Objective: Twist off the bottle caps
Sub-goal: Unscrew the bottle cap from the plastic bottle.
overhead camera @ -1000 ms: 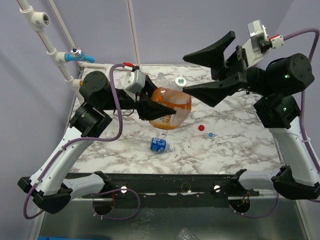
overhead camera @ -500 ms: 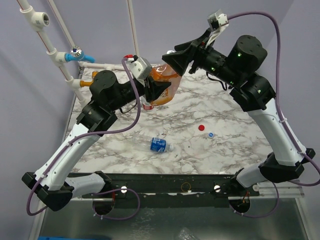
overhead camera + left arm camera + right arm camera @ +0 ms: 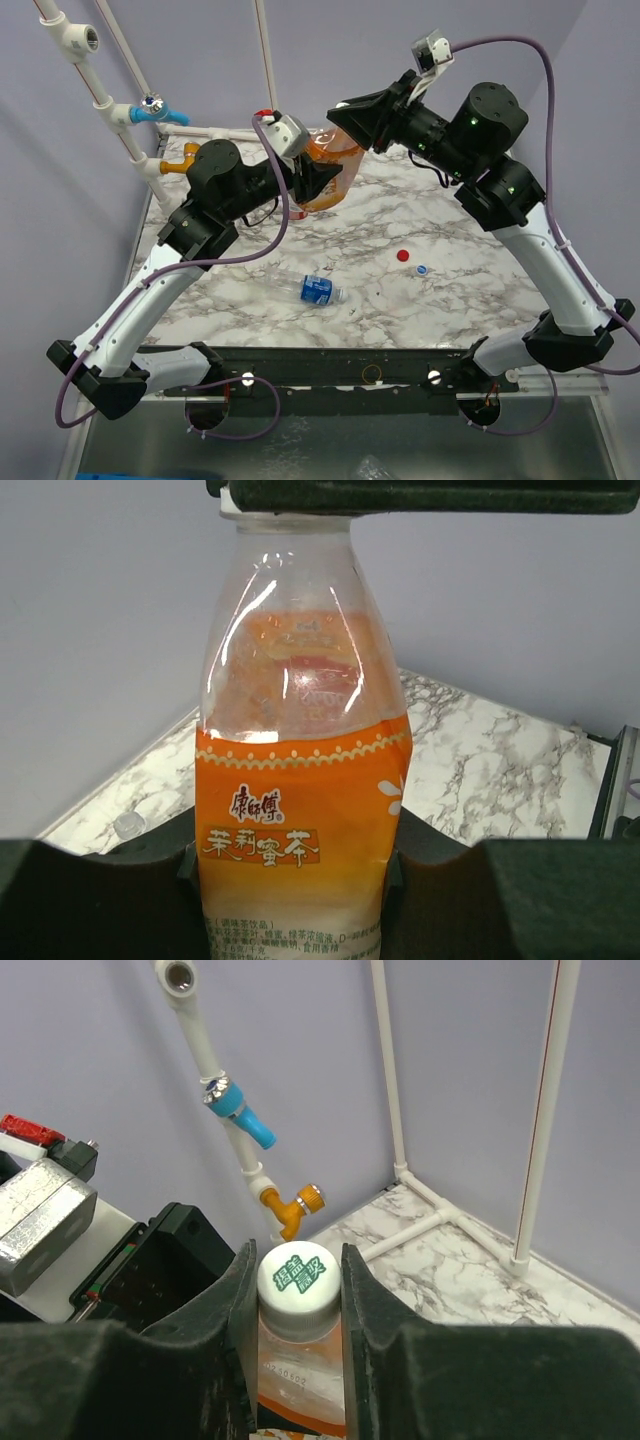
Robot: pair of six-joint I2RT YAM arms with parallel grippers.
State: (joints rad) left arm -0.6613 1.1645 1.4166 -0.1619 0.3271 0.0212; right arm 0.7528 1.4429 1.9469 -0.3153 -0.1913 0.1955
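My left gripper (image 3: 310, 180) is shut on the lower body of the squat orange bottle (image 3: 300, 810) and holds it upright above the back of the table. My right gripper (image 3: 297, 1285) comes in from the right, its jaws shut on that bottle's white cap (image 3: 298, 1278) with green print. In the top view the right gripper (image 3: 350, 115) covers the cap. A red cap (image 3: 403, 255) and a blue-and-white cap (image 3: 421, 270) lie loose on the marble. A blue-labelled bottle (image 3: 318, 290) lies on its side near the front.
A white pipe frame runs along the table's back left, with a blue valve (image 3: 150, 110) and an orange valve (image 3: 300, 1205). The marble table (image 3: 450, 310) ends at a black rail in front, where both arm bases stand.
The right gripper swung in from the right and shut on the white cap; a second ago it stood wide open. The left arm moved the orange bottle slightly down and back.
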